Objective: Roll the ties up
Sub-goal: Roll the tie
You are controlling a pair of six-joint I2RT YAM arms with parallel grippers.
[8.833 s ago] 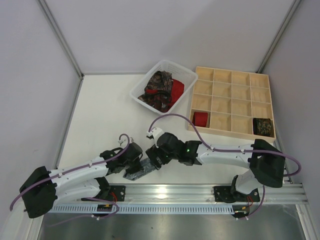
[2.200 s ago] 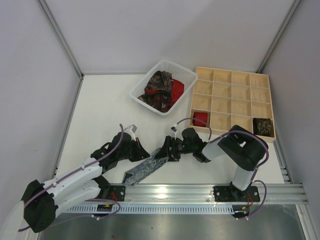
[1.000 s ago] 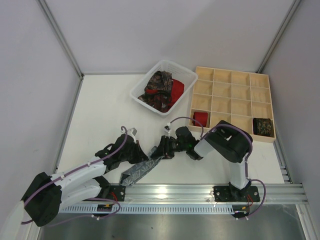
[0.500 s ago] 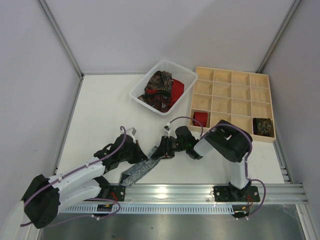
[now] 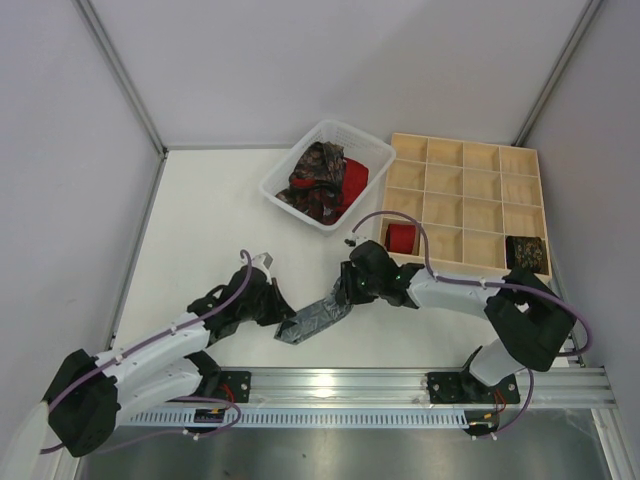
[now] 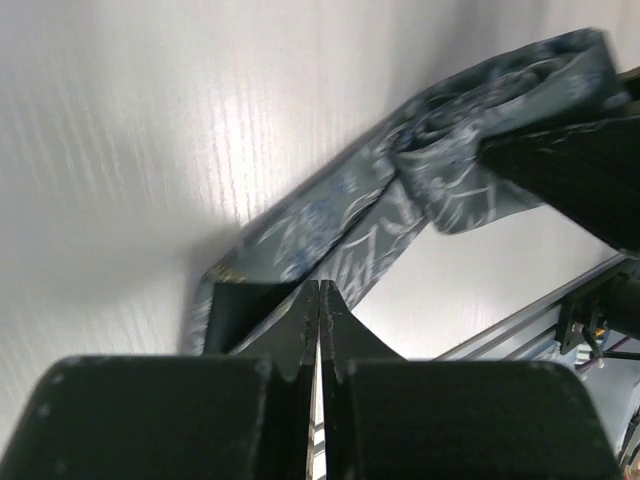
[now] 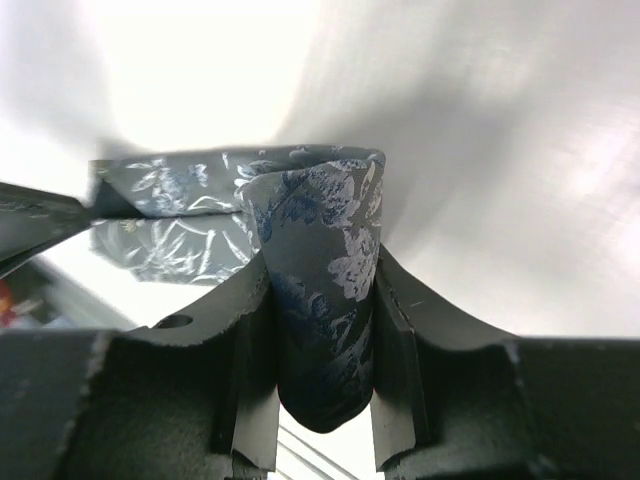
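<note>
We see the grey tie (image 5: 318, 318) on the tabletop (image 5: 200, 230), close to the near edge, between the two arms. Its right end is curled into a small roll. The right claw (image 5: 345, 295) is clenched on that roll, one finger on each side. The left claw (image 5: 283, 315) is squeezed tight, with its tips at the tie's left end. We cannot tell if it pinches the cloth or just presses it down.

At the far side, more ties (image 5: 320, 180) wait in the white basket (image 5: 293, 153). On the right, the wooden tray (image 5: 460, 266) has a red roll (image 5: 401, 237) and a dark roll (image 5: 525, 251) in two of its boxes.

We think the rolling is well along. The cloth looks smooth and slippery. If the right claw lets go a bit to turn, the roll may spring open. If the left claw pulls too hard, it may tug the roll loose. If it slips off, the tie goes slack and the roll comes out loose and crooked.
</note>
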